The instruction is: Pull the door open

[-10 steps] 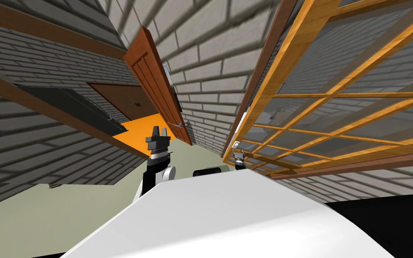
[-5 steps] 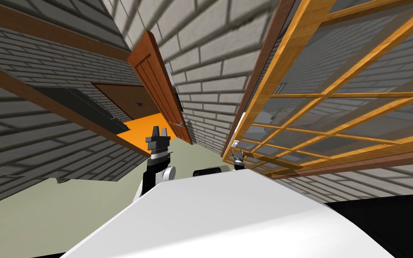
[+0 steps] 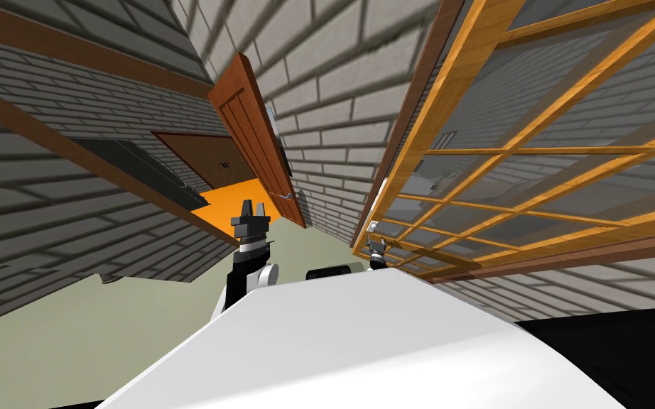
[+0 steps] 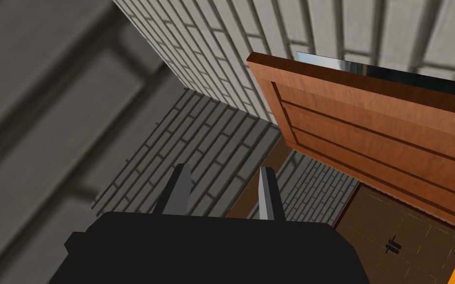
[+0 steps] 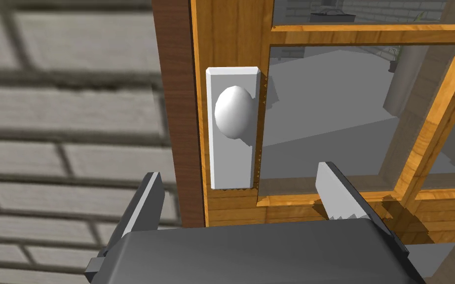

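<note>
The door (image 3: 461,106) is a light wooden frame with glass panes, on my right, standing in a brown jamb. Its white oval knob (image 5: 232,111) sits on a white plate (image 5: 234,167) at the door's edge, small in the head view as knob (image 3: 374,228). My right gripper (image 5: 239,170) is open just short of the plate, a little below the knob, one finger before the brick wall and one before the glass; in the head view the right gripper (image 3: 376,245) is just under the knob. My left gripper (image 3: 253,206) is held up in front of me; the left gripper (image 4: 224,167) has a narrow gap and holds nothing.
A brown panelled door (image 3: 255,149) stands open ahead, with an orange floor (image 3: 237,202) beyond it. A grey brick wall (image 3: 333,142) runs between that door and the glazed one. Brick walls with brown beams close the left side.
My head view has turned slightly, so the walls and brown door have shifted right. My right gripper has edged a little closer to the knob. The left arm holds still.
</note>
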Available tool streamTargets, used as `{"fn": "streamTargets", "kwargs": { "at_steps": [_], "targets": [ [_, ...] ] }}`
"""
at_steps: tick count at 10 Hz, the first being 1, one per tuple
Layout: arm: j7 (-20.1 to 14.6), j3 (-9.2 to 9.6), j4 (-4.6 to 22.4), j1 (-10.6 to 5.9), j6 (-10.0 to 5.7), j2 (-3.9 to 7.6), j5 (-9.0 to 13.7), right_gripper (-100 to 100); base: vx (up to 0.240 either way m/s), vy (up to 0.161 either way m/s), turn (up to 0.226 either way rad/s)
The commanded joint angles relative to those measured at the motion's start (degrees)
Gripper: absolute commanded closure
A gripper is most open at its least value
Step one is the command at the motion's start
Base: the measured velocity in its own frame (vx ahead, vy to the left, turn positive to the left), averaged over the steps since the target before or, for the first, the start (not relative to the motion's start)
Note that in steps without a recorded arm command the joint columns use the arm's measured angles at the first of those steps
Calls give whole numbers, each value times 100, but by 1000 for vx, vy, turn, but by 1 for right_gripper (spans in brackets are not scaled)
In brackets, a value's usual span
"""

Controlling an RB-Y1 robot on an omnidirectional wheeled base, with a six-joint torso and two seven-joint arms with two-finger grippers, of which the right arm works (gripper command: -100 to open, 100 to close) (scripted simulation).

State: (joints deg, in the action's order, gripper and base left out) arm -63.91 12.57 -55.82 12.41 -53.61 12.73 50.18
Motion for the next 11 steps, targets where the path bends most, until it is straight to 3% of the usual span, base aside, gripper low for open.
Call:
{"fn": "streamTargets", "kwargs": {
  "at_steps": [1,2,11],
  "targets": [
    [-172,39,-7,-8,-5,-6,68,-100,-36,-2,15],
    [-104,23,-14,0,1,-3,44,-100,-14,-1,2],
    [-1407,-1460,1215,-469,145,282,-903,-100,58,0,141]
  ]
}}
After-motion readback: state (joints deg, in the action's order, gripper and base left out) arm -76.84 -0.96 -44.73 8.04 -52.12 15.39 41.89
